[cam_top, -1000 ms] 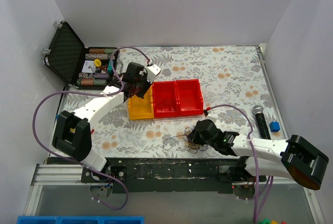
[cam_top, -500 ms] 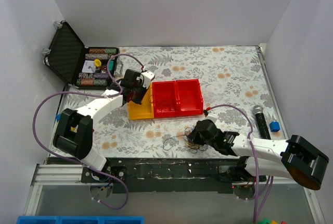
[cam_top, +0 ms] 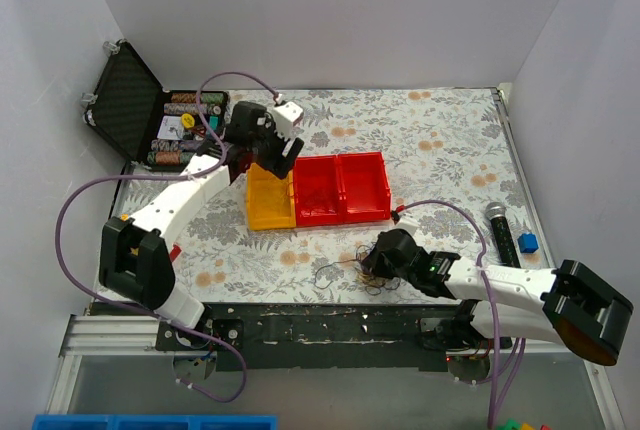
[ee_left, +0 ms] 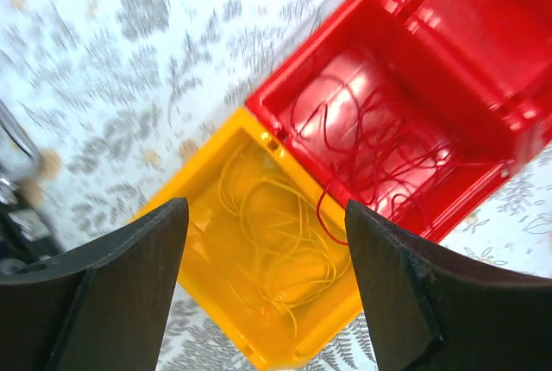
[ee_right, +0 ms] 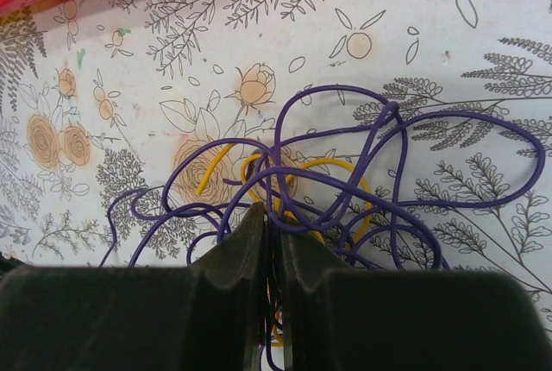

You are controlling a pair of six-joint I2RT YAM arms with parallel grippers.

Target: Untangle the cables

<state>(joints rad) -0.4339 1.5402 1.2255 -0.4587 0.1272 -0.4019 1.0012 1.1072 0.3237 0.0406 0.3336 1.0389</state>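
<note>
The cables (cam_top: 345, 268) lie in a small loose tangle on the flowered table (cam_top: 440, 140), toward 6 o'clock in the overhead view, just below the row of bins and close to the near edge. The right claw (cam_top: 372, 268) is down at the 3 o'clock side of that tangle. In its wrist view the right claw (ee_right: 267, 242) has its two fingers pressed tight together, and purple strands of the cables (ee_right: 345, 172) run into the seam between them, so it is pinching the tangle. A few yellow loops are threaded through the purple ones, and the rest spreads flat on the cloth. The left claw (cam_top: 262, 158) hangs above the yellow bin (cam_top: 268, 208), toward 10 o'clock from the tangle and well apart from it. From its wrist view the left claw (ee_left: 267, 293) is spread wide with nothing between its fingers. Below it the yellow bin (ee_left: 285, 341) holds thin yellow wires (ee_left: 276, 233), and the red bin (ee_left: 466, 69) touching its side holds thin red wires (ee_left: 379, 155). An open black case (cam_top: 130, 95) sits at 10 o'clock, and a microphone (cam_top: 503, 232) lies at 3 o'clock with a small blue block (cam_top: 528, 242) just beside it.
</note>
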